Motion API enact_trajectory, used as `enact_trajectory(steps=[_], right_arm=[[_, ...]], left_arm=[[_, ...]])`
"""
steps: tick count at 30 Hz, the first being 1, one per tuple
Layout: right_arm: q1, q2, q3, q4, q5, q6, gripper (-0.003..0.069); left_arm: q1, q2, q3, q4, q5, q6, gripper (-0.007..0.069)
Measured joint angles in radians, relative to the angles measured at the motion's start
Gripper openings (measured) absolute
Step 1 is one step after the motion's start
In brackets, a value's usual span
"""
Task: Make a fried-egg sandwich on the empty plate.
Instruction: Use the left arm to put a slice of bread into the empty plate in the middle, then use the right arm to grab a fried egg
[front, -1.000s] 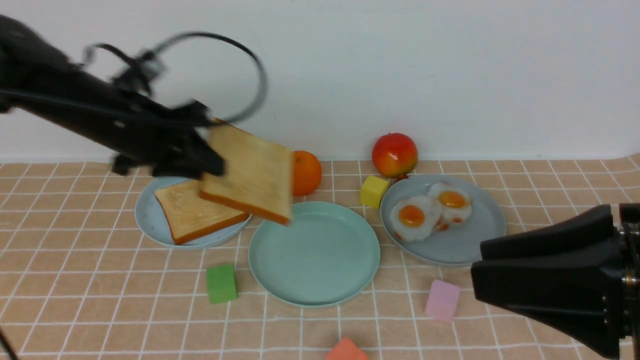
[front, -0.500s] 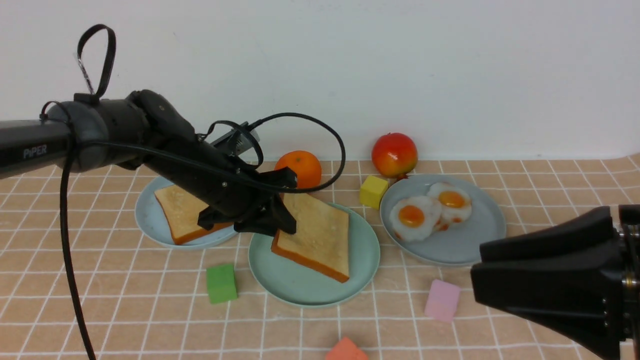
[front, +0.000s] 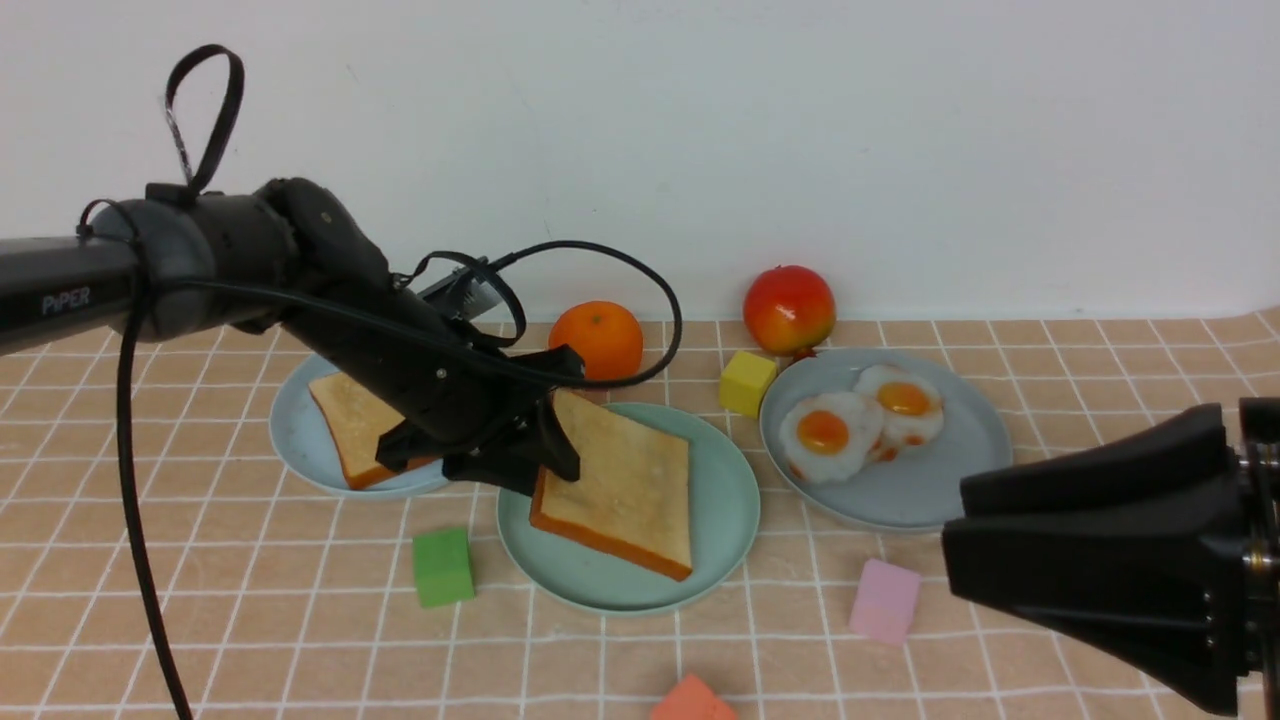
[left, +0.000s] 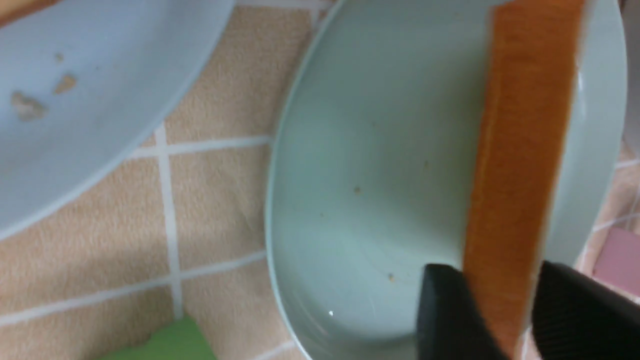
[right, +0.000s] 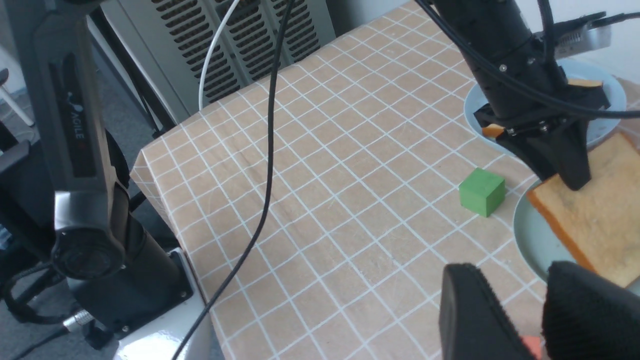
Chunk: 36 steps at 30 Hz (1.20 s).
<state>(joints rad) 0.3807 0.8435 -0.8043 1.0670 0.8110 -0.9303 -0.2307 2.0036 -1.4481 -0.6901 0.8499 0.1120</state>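
The left claw (front: 562, 418) straddles one crust edge of a toast (front: 625, 490) lying on the green plate (front: 725, 500) at the middle of the table (front: 250, 620). Whether it pinches the slice I cannot tell. A second toast (front: 350, 415) lies on the blue plate (front: 290, 430) beside it. The right claw (front: 955, 535) hangs at the right, jaws slightly apart, empty.

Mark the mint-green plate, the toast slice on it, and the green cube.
mint-green plate (front: 725, 500), front view, bare floor near its right rim.
toast slice (front: 620, 490), front view, middle of its top face.
green cube (front: 443, 567), front view, its front face.
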Motion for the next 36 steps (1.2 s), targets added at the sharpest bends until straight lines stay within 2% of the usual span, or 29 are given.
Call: enact_trajectory(steps=[5,8,13,16,20,24,25,27,30,32,34,36], right_arm=[[0.000,0.000,0.000,0.019,-0.005,-0.030,0.0239],[0.000,0.000,0.000,0.026,-0.024,-0.036,0.0239],[0.000,0.000,0.000,0.025,-0.156,0.016,0.0241],[0.000,0.014,0.000,-0.025,-0.285,0.124,0.0243],[-0.005,0.098,-0.013,-0.205,-0.401,0.298,0.0258],[-0.072,0.246,-0.104,-0.398,-0.284,0.528,0.0297],[-0.083,0.263,-0.110,-0.420,-0.268,0.540,0.0299],[-0.161,0.362,-0.198,-0.537,-0.187,0.696,0.0330],[-0.255,0.475,-0.278,-0.586,-0.153,0.838,0.0364],[-0.300,0.537,-0.311,-0.581,-0.137,0.881,0.0378],[-0.327,0.629,-0.341,-0.545,-0.127,0.876,0.0387],[-0.331,0.688,-0.353,-0.504,-0.126,0.837,0.0390]], left_arm=[[0.000,-0.051,-0.017,0.029,0.039,-0.005,0.0462],[0.013,-0.088,-0.042,0.075,0.108,-0.011,0.0518],[0.072,-0.171,-0.129,0.136,0.275,-0.014,0.0539],[0.085,-0.243,-0.157,0.139,0.345,0.007,0.0524],[0.031,-0.392,-0.127,0.147,0.368,0.045,0.0454],[-0.075,-0.536,-0.056,0.195,0.379,0.085,0.0338],[-0.081,-0.543,-0.052,0.198,0.379,0.087,0.0330],[-0.144,-0.638,0.022,0.241,0.350,0.097,0.0223],[-0.196,-0.727,0.124,0.268,0.265,0.103,0.0102],[-0.215,-0.778,0.204,0.270,0.207,0.112,0.0030],[-0.234,-0.836,0.309,0.252,0.119,0.151,-0.0013],[-0.241,-0.870,0.375,0.219,0.076,0.190,-0.0013]])
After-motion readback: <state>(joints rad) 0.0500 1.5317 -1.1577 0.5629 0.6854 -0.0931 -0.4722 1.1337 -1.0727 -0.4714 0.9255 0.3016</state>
